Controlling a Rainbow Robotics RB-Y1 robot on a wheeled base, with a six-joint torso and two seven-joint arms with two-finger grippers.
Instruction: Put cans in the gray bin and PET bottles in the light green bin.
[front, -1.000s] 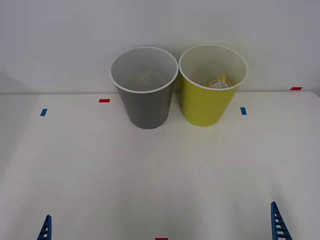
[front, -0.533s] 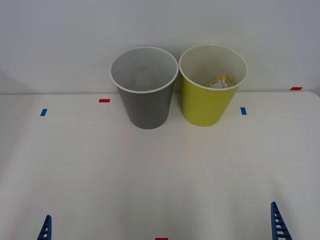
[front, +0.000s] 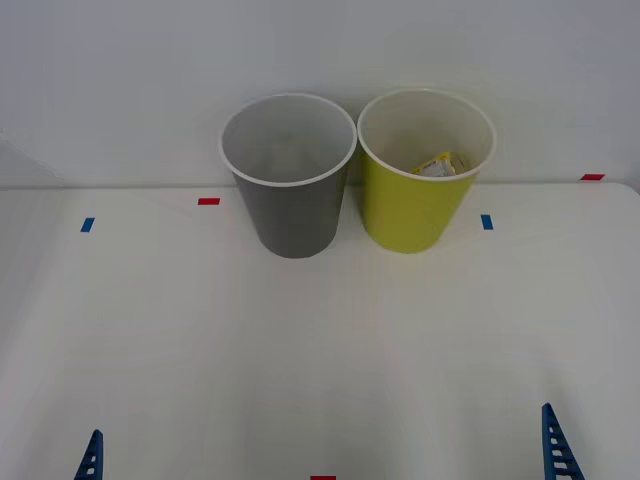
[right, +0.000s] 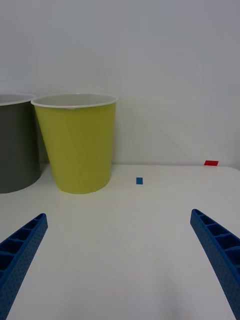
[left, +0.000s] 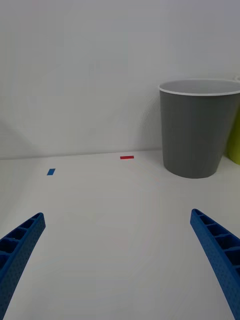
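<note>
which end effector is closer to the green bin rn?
Right. The right end effector sits open at the table's near edge, on the green bin's side. The left end effector, also open, sits on the gray bin's side, farther off.

No readable text, brand, number or sign anywhere. Yellow printed label on the PET bottle (front: 437, 164) inside the light green bin (front: 412, 205): print too small to read. Tape marks on the table (front: 300, 350) near that bin, blue (front: 486, 222) and red (front: 592, 177), are plain, no writing.
</note>
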